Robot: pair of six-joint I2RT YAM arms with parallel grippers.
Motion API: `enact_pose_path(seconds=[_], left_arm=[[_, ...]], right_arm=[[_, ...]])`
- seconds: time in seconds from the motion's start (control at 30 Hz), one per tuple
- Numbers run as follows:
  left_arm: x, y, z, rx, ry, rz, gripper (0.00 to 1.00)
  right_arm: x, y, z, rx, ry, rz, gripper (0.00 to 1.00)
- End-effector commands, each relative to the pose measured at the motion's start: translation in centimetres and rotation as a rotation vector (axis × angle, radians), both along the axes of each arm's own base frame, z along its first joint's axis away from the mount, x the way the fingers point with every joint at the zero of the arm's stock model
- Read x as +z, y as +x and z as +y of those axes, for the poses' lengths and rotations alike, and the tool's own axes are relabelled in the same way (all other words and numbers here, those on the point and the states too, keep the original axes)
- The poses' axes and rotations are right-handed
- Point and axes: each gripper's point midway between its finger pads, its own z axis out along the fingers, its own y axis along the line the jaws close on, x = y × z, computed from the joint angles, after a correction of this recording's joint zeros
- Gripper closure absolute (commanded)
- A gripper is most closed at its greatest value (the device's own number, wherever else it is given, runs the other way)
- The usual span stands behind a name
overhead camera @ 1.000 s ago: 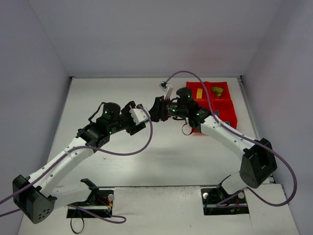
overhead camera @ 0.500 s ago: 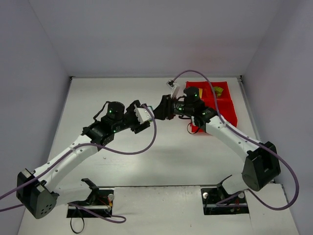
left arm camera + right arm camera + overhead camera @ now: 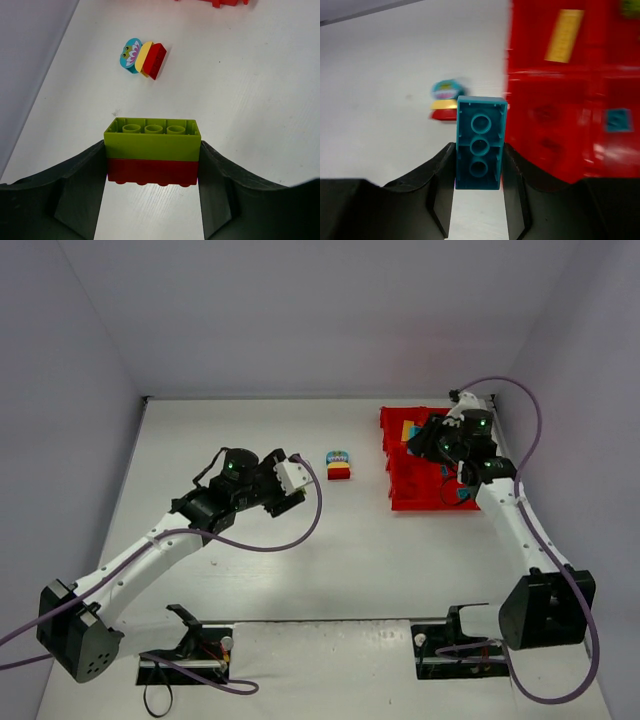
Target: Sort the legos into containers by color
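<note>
The left pincer [image 3: 152, 162] is closed partway on a green-red pair [image 3: 152, 150], two joined bricks with the green one on top, studs down. Its fingers press the pair's two short ends and hold it clear of the tabletop [image 3: 260, 100]. In the top view this pincer [image 3: 287, 478] sits left of centre, pointing right.

Beyond it, in the upper left of the left wrist frame, a small stack [image 3: 144, 59] lies on its side on the tabletop: a rounded teal piece with a printed face, then a yellow brick, then a red one. From above the stack [image 3: 339, 465] lies between the left pincer and the tray [image 3: 410, 495], touching neither.

The right pincer [image 3: 479, 165] is closed narrowly on a teal brick [image 3: 480, 150], gripping its long sides, three round sockets facing the camera. This view is blurred. The brick hangs just left of the tray's [image 3: 545, 125] edge in the frame, with the stack [image 3: 446, 97] behind it. In the top view the right pincer [image 3: 428, 440] is over the tray at the upper right.

Inside the tray, a yellow brick [image 3: 563, 36] lies in the upper-left bin of the right wrist frame, and a small teal one [image 3: 617, 120] lies in the lower-right bin. A green blur shows at the frame's top right corner.
</note>
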Motion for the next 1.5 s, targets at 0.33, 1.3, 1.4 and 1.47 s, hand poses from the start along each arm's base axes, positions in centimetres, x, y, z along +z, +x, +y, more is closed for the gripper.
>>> enact_pose_path(seconds=[0.33, 1.3, 1.4, 1.47], left_arm=[[3.5, 0.5, 0.1, 0.019, -0.070, -0.097, 1.00], [4.4, -0.3, 0.0, -0.023, -0.100, -0.147, 1.00], [4.4, -0.4, 0.0, -0.026, -0.100, -0.145, 1.00], [4.4, -0.5, 0.0, -0.026, -0.100, -0.145, 1.00]], right_arm=[[-9.7, 2.6, -18.1, -0.661, -0.396, 0.262, 0.87], [5.7, -3.9, 11.7, 0.290, 0.282, -0.081, 0.35], [6.6, -5.2, 15.4, 0.382, 0.329, -0.089, 0.35], [6.7, -5.8, 16.9, 0.420, 0.343, -0.081, 0.35]])
